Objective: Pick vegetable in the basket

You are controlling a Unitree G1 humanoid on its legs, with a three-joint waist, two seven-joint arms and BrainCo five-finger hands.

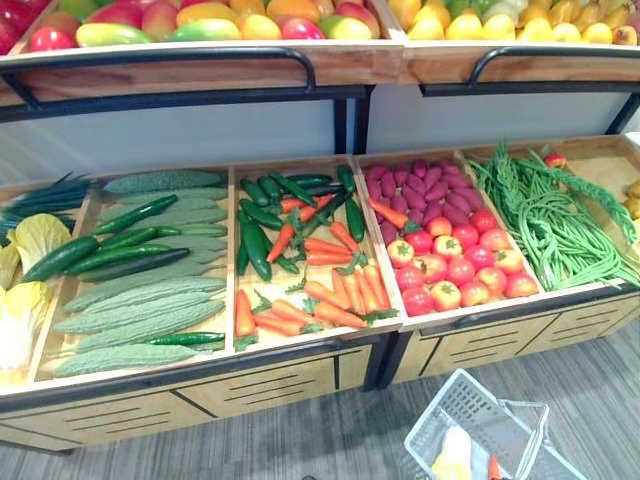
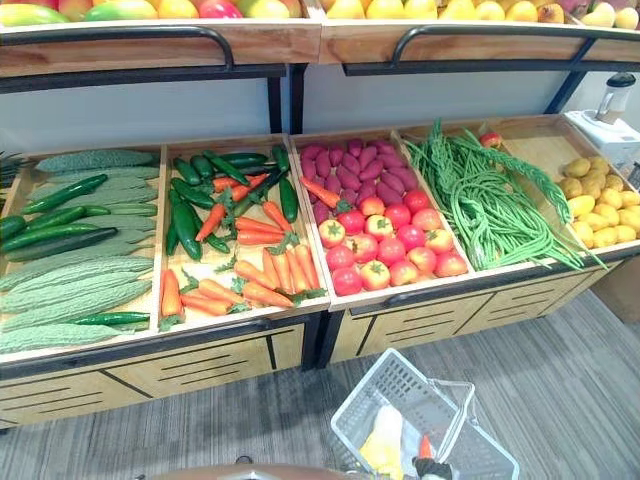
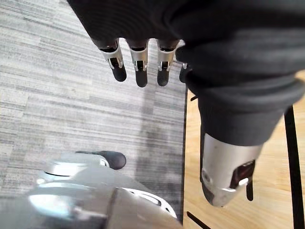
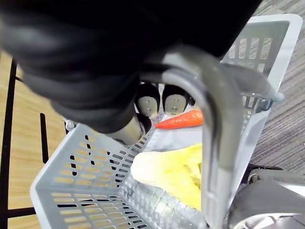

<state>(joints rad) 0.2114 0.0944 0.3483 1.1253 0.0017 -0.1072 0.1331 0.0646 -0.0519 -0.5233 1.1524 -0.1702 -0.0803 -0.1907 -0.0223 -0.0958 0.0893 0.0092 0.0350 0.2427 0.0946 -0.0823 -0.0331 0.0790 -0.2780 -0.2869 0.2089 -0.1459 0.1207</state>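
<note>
The basket hangs above the floor in front of the stand. A carrot and a cabbage lie inside it, not touching. The right hand is over the basket, its fingers curled round the grey handle. The left hand hangs above the floor just beside the stand, fingers straight, apart and holding nothing. In the stand's bins, from left to right, lie gourds, loose carrots mixed with green peppers, tomatoes, beans and potatoes. Furthest off, fruit fills the shelf above.
</note>
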